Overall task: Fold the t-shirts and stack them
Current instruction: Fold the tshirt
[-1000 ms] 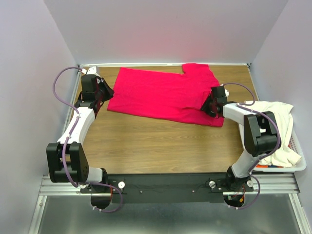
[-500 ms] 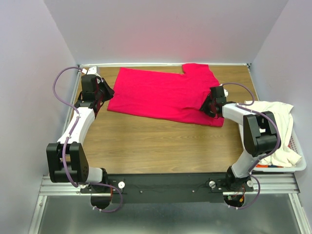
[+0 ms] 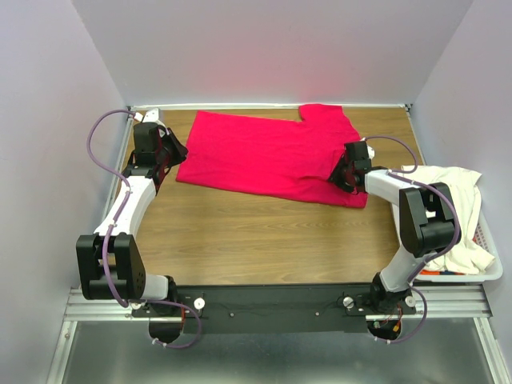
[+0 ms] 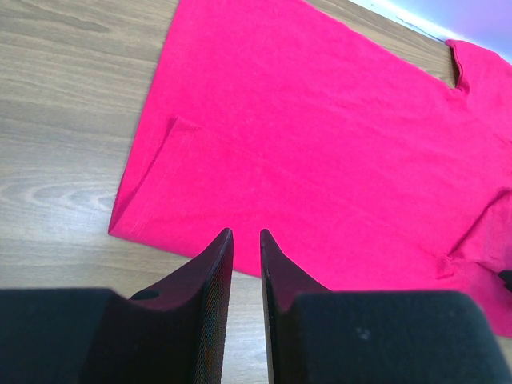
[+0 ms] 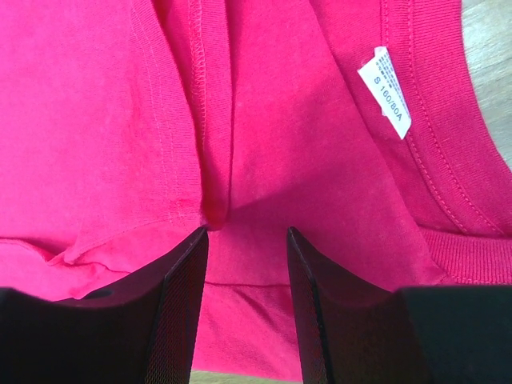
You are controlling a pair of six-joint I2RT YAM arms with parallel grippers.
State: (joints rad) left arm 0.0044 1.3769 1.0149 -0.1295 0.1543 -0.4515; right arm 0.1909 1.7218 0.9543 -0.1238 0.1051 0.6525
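Note:
The crimson-red t-shirt [image 3: 268,156] lies spread flat on the far part of the wooden table. My left gripper [image 3: 170,152] sits just off the shirt's left edge; in the left wrist view its jaws [image 4: 244,234] stand a narrow gap apart, empty, above the shirt's near hem [image 4: 320,136]. My right gripper [image 3: 342,172] hovers over the shirt's right end. In the right wrist view it [image 5: 246,232] is open over a fold of red cloth [image 5: 264,160], near the collar's white size label [image 5: 386,90], gripping nothing. The cream-white t-shirt [image 3: 444,196] hangs over the basket at the right.
The white slatted laundry basket [image 3: 490,268] stands at the table's right edge beside the right arm. Bare wooden tabletop [image 3: 256,232] lies between the shirt and the arm bases. Grey walls enclose the table on three sides.

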